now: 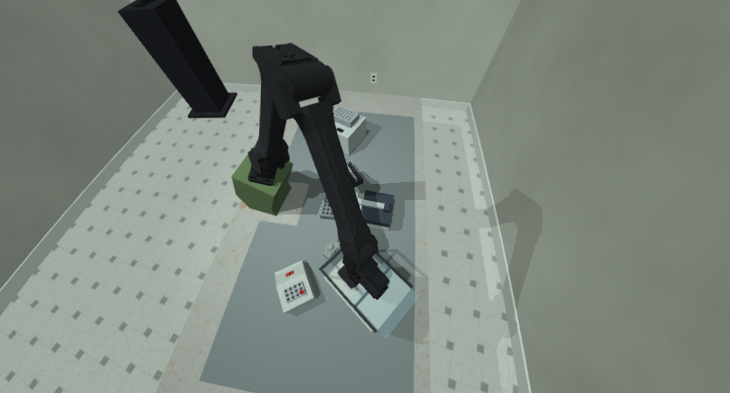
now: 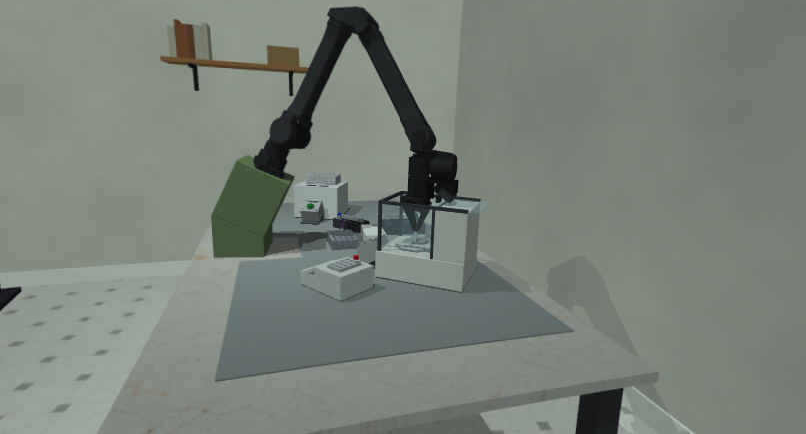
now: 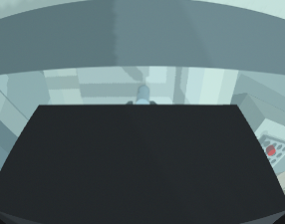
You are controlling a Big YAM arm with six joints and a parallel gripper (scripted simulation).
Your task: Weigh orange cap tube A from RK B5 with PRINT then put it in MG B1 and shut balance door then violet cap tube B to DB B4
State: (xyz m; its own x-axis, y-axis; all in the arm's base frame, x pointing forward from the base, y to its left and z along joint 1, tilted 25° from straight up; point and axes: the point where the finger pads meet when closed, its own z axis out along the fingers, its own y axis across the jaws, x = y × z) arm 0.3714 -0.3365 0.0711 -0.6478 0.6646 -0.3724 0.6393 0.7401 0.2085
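A marble-topped table (image 1: 194, 308) (image 2: 338, 397) carries everything. A black arm (image 1: 326, 170) (image 2: 394, 81) (image 3: 142, 163) reaches in from its long left edge, into the balance (image 1: 388, 308) (image 2: 420, 270) (image 3: 162, 94), whose glass door is slid back to admit it from above. Nearer the front edge, the smaller dry block (image 1: 285, 301) (image 2: 338, 284) (image 3: 274, 129) stands apart, level. The fingers (image 2: 416, 229) appear clamped on tube A (image 2: 415, 237) (image 3: 142, 93), upright just above or touching the pan, presumably gripped high so its base lands first.
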